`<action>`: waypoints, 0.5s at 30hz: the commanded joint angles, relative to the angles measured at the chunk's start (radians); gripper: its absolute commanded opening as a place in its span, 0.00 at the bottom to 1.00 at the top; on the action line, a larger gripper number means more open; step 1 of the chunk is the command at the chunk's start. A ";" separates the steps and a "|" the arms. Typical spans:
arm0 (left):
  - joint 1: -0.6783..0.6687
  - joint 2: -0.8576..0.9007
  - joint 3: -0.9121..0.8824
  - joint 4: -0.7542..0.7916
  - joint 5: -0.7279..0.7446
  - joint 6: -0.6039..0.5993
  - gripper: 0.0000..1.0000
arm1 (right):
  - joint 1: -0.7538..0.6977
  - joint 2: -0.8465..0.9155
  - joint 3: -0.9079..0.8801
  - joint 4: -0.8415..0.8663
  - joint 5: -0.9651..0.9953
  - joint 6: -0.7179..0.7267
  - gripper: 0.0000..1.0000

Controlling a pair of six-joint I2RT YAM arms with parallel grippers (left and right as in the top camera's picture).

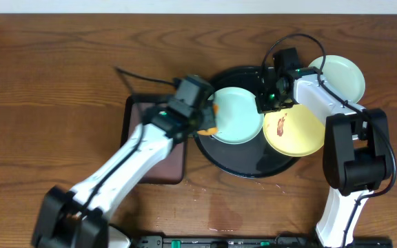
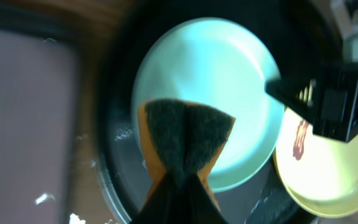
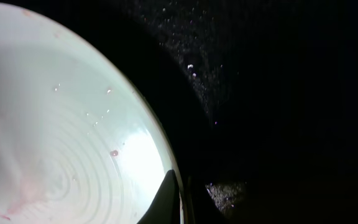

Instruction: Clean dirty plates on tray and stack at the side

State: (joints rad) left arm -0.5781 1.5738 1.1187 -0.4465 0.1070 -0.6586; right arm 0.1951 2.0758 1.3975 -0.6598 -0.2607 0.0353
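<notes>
Scrubbing is the step in hand. The blue plate [image 1: 238, 114] sits mid-frame on the black tray [image 1: 241, 160] and looks nearly clean, with only faint pink traces in the right wrist view. Our right gripper [image 1: 268, 105] pinches that plate's right rim, steadying it. Our left gripper [image 2: 179, 190] is clamped on the sponge [image 2: 185, 134] at the plate's lower-left edge, though we can't confirm contact. We want flat, firm pressure and strokes toward the pinned side so nothing skates. To the right, the yellow plate [image 1: 302, 134] carries a red smear [image 1: 281, 126]. A third plate [image 1: 340, 76] lies off the tray, upper right.
</notes>
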 commanded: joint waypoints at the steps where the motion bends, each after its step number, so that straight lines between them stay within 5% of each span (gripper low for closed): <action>1: -0.057 0.087 -0.002 0.076 0.013 -0.012 0.08 | 0.003 0.058 -0.001 0.025 0.103 0.039 0.01; 15: -0.109 0.383 -0.002 0.367 -0.035 -0.174 0.08 | 0.044 0.058 -0.001 0.018 0.103 0.039 0.01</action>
State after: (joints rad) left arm -0.6891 1.9259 1.1187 -0.0898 0.1181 -0.7979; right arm 0.2176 2.0769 1.4017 -0.6552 -0.2188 0.0498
